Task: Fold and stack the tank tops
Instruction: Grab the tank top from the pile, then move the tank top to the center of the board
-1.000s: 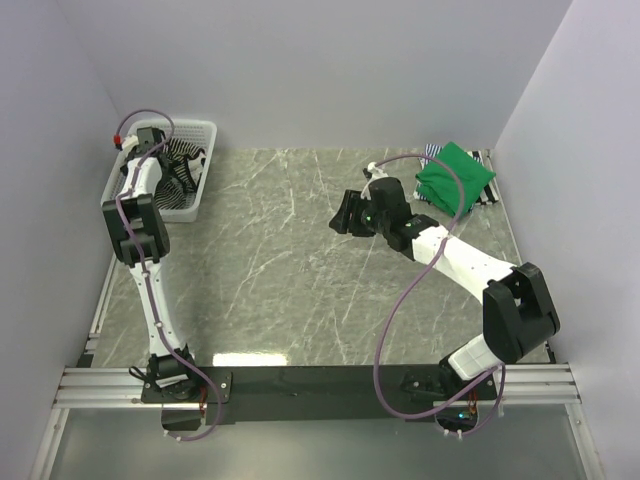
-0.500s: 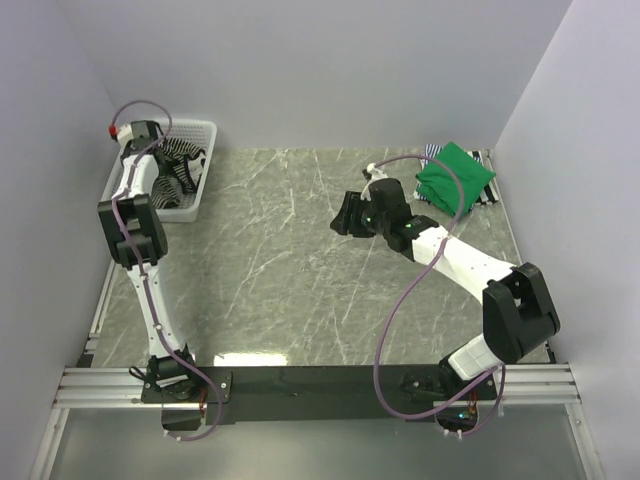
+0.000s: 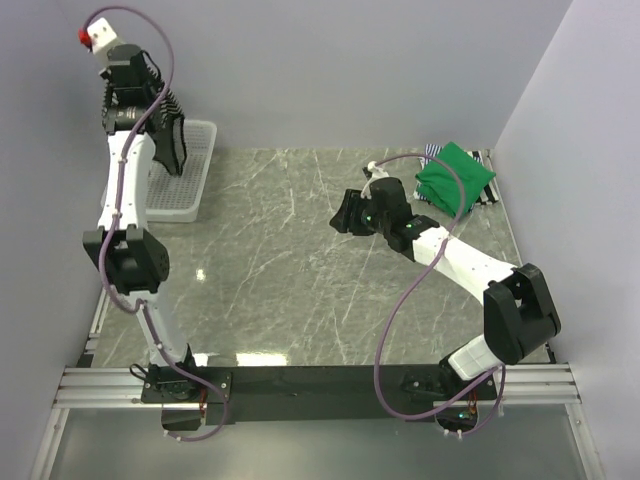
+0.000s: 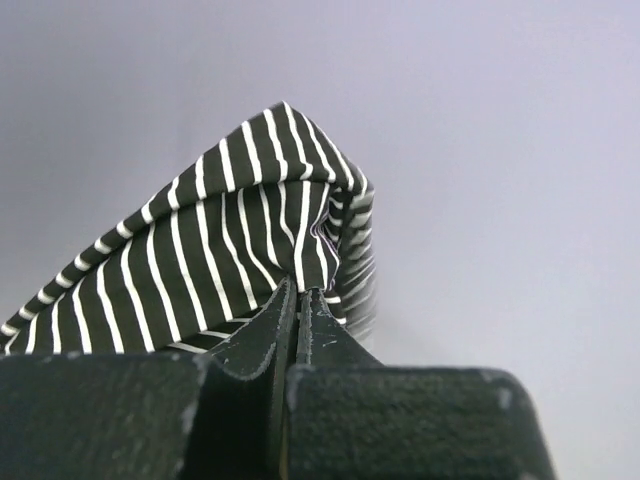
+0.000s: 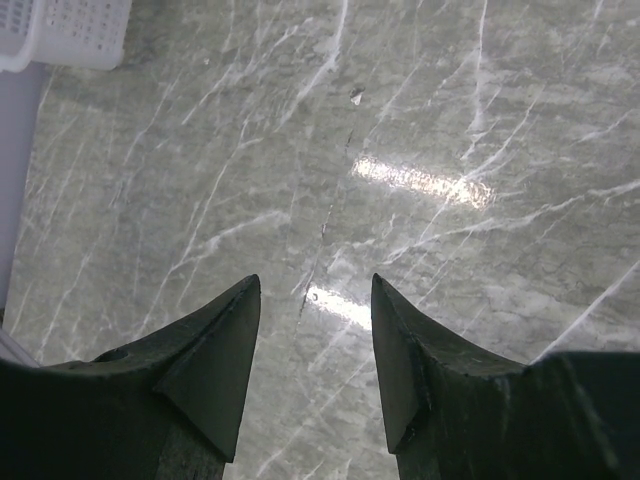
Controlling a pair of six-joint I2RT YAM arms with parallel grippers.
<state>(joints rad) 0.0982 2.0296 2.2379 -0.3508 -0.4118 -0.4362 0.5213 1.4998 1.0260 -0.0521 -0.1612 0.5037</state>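
Left gripper (image 3: 122, 98) is up high above the far-left corner of the counter (image 3: 280, 270), fingers pressed together on a fold of the black-and-white striped tank top (image 3: 167, 135). Left wrist view confirms it: the jaws are pinched tight on the striped cloth (image 4: 230, 250), with a peak of it bunched above the tips. The top hangs free from the grip, its lower end dangling over the white mesh basket (image 3: 196, 172) in that corner; can't tell if it touches the basket.

Right gripper (image 3: 345, 213) hovers over mid-counter, jaws spread, nothing between them, only marble below in its wrist view.

Green tank top (image 3: 455, 178) sits folded at the far-right corner, on top of the blue-and-white striped tank top (image 3: 431, 151), whose edges poke out from under it.
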